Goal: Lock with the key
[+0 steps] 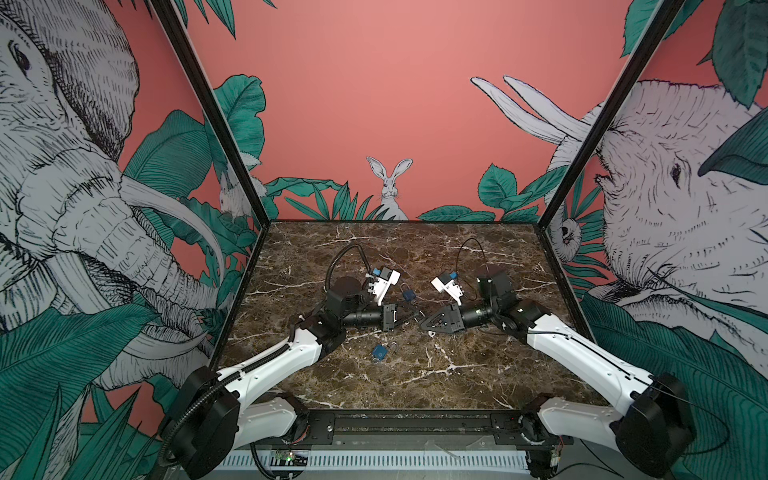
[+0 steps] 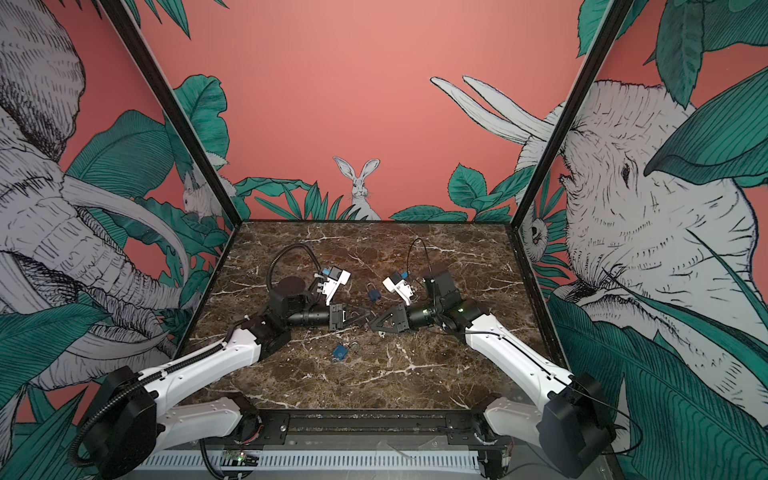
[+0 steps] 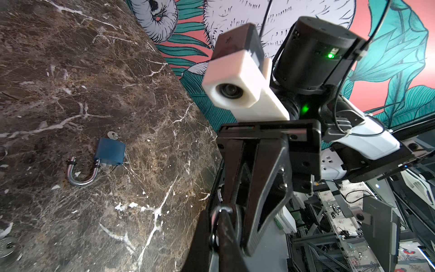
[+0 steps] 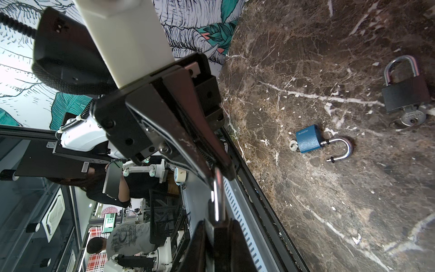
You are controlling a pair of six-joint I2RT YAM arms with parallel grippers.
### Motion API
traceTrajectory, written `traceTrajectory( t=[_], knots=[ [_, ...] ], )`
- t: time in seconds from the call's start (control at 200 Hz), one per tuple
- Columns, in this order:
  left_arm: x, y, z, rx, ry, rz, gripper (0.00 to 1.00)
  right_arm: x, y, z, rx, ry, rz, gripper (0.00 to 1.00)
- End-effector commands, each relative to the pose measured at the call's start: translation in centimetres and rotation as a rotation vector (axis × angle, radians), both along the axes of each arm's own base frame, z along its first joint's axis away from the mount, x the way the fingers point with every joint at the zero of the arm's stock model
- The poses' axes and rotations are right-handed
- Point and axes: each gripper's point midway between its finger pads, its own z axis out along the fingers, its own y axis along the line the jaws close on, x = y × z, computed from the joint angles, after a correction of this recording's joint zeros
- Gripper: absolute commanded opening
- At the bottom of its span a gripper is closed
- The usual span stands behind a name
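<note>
So there are 3 locks in this scene. 2 sit on the table (image 1: 457,374): a blue padlock (image 4: 308,139) near the front edge with its shackle swung open and a key (image 4: 293,146) in the bottom, and a far padlock (image 4: 404,94) with its shackle down and a key on a ring in it.

The one being worked on is the held padlock (image 4: 217,200), up in the air mid-table between the 2 arms. The left gripper (image 4: 221,167) has its fingers pressed together on the top of the silver shackle. The right gripper (image 1: 424,325) is nearly closed on the other end, which I take to be the body, though it's mostly hidden. I can't see a key in this lock from any view.

My read: this is the step of seating the shackle before the key gets turned. Next move needs a straight push along the shackle legs so the free end finds its hole. After that 1 gripper has to let go and take the key while the other keeps the body steady. If the grip is off-axis the lock will just twist instead of closing
</note>
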Motion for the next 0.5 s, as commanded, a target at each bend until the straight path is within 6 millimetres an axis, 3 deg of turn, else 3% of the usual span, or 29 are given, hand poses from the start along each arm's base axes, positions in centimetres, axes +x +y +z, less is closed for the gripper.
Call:
traceTrajectory(
  t=[0.0,0.495],
  knots=[
    [-6.1,-0.8,-4.4,0.099,0.175,-0.207,0.00,3.2,1.6,10.6,0.255,-0.442,-0.018,0.00],
    [-8.6,-1.5,-5.3,0.108,0.187,-0.267,0.00,4.8,1.9,10.3,0.232,-0.456,-0.037,0.00]
  ],
)
